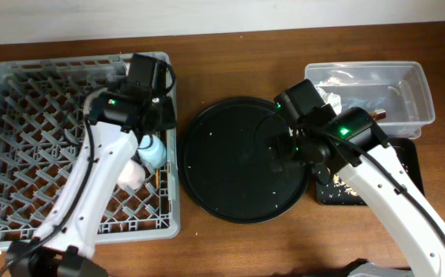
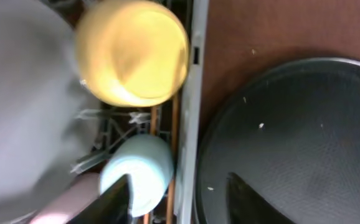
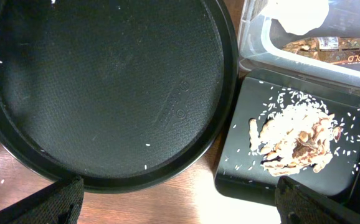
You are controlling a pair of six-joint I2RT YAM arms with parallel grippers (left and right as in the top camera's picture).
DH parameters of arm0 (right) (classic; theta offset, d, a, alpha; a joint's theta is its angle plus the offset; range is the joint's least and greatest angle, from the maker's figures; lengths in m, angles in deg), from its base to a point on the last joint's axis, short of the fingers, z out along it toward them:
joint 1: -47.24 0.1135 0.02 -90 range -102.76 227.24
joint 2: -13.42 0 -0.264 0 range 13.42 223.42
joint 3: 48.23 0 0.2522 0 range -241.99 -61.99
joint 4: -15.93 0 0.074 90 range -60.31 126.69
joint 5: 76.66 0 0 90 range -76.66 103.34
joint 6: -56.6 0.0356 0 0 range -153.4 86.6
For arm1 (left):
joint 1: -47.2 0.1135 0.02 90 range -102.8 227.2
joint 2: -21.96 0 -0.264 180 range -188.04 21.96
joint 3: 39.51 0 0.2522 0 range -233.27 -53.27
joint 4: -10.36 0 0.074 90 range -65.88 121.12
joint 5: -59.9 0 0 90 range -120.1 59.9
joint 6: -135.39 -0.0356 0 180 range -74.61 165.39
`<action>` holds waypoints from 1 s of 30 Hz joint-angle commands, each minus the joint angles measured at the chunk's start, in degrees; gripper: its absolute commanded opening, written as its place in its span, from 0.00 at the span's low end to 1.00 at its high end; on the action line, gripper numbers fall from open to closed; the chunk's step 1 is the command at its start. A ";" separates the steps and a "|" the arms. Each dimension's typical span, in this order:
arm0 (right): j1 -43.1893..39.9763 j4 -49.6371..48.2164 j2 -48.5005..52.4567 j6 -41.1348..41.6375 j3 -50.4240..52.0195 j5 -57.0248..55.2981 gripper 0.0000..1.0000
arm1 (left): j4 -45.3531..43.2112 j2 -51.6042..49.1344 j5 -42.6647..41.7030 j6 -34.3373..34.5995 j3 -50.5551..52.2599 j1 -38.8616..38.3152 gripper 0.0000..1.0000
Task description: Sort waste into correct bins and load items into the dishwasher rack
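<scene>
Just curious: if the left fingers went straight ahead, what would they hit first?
Probably the dishwasher rack's side wall, lying between the open fingers, though the light-blue cup is close; depth unclear.

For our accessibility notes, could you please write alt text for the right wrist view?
A round black tray, bare but for a few specks, fills the left. Right of it, a shallow black rectangular tray holds beige food scraps; above, a clear tub holds a white tissue and gold-brown wrapper.
</scene>
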 commanded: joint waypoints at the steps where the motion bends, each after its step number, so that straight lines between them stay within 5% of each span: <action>1: -0.24 -0.04 -0.07 0.26 0.31 -0.09 0.99 | -4.39 -2.25 -5.44 0.20 5.92 -0.07 0.42; 6: -0.24 -0.04 -0.07 0.26 0.31 -0.09 0.99 | -11.85 -3.72 -5.86 0.22 11.39 -0.07 0.42; 13: -0.24 -0.04 -0.07 0.26 0.31 -0.09 0.99 | -14.58 -4.28 -5.62 0.20 15.28 -1.51 0.25; 18: -0.24 -0.04 -0.07 0.26 0.31 -0.09 0.99 | -12.39 -4.28 -5.68 0.17 15.28 -1.57 0.00; 30: -0.24 -0.04 -0.07 0.26 0.31 -0.09 0.99 | -7.67 -4.28 -5.88 0.20 15.28 -1.62 0.01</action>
